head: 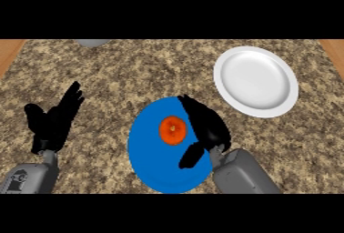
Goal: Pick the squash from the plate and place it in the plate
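A speckled brown stone counter [134, 68] is filling the view, with wood showing at both upper corners. A blue plate [151, 159] is lying at centre, a white plate [255, 82] lying beyond it to the right. The right robot hand [208, 129] is hovering released beside the orange squash [173, 130], which is sitting on the blue plate. The left robot hand [53, 120] is resting released at left.

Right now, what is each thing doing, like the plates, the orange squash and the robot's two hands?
Round orange squash: lying on the blue plate, not held.
Round blue plate: flat on the counter, holding the squash.
Round white plate: flat on the counter, nothing on it.
Black right hand: open, over the blue plate beside the squash.
Black left hand: open, resting at the view's left, fingers up.
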Tool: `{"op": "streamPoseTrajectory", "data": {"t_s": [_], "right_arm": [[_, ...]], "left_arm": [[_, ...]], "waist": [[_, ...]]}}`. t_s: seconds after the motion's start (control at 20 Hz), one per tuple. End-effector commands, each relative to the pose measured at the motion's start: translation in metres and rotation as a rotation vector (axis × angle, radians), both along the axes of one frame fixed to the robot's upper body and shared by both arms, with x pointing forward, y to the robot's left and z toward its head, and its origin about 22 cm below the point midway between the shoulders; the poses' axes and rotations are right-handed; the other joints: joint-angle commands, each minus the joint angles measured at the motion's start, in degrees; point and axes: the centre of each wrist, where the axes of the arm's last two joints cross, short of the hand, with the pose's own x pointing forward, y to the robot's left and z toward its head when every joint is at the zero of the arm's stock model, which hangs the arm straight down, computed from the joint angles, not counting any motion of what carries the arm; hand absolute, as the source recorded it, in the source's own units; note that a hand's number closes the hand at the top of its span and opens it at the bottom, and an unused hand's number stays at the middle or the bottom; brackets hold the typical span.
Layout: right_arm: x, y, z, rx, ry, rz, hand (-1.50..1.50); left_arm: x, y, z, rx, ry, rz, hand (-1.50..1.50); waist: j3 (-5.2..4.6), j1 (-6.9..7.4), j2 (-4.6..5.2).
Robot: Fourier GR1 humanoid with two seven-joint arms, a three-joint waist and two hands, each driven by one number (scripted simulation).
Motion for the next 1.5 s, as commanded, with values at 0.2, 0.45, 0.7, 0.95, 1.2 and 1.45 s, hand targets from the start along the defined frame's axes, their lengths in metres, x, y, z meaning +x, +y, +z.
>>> {"op": "streamPoseTrajectory", "data": {"t_s": [0.2,0.45,0.7,0.95,1.2,1.45], "right_arm": [[0.019,0.010,-0.025,-0.045,0.027,-0.034,-1.50],[0.028,0.015,-0.033,-0.102,0.020,-0.015,-1.50],[0.029,0.018,-0.045,-0.134,0.109,0.071,-1.50],[0.014,0.035,-0.059,-0.115,0.056,0.190,1.50],[0.017,0.048,-0.034,-0.060,0.045,0.152,1.50],[0.051,0.052,-0.032,-0.050,0.010,0.220,1.50]], "left_arm": [[0.003,0.000,0.002,-0.004,-0.015,-0.023,0.00],[0.009,0.008,0.007,0.011,-0.005,0.001,0.00],[-0.004,-0.008,-0.008,0.015,-0.026,0.006,0.00],[0.011,-0.001,-0.008,-0.020,-0.003,-0.008,0.00],[0.006,0.024,-0.003,0.012,0.001,0.004,0.00],[0.004,-0.008,-0.021,-0.013,-0.014,-0.013,0.00]], "waist": [[0.01,0.10,0.04],[0.01,0.13,0.07],[0.01,0.22,0.07],[0.00,0.21,0.14],[0.00,0.29,0.05],[0.00,1.14,0.37]]}}
